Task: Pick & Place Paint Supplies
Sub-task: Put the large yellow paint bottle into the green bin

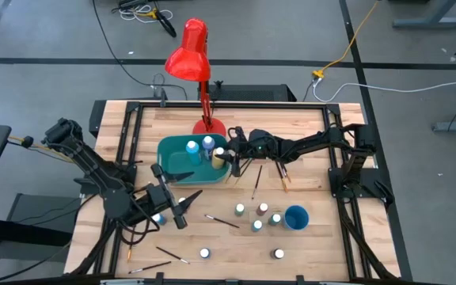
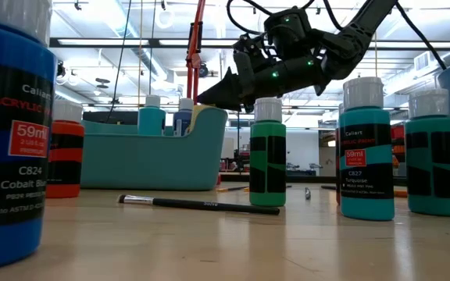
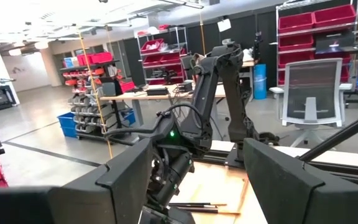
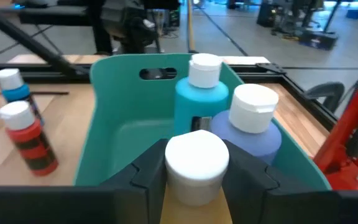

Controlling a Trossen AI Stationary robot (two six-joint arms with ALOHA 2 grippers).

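A teal bin stands mid-table; a teal bottle and a blue bottle stand upright in it. My right gripper reaches in from the table's right, over the bin's right end, shut on a yellowish white-capped bottle. My left gripper hovers open above the table, near-left of the bin, with nothing between its fingers. Several more bottles stand on the table near the right. Thin brushes lie flat. My right gripper pinches the yellowish bottle's white cap between its two fingers, one on each side. The fingers come nearly level from the table's right, slanting a little down. The bottle hangs below the cap over the bin's right end; the bin wall hides its bottom.
A red desk lamp stands behind the bin, its base on the table. A round blue cup sits at the near right. A blue bottle and a red bottle stand outside the bin's near side. More brushes lie right of the bin.
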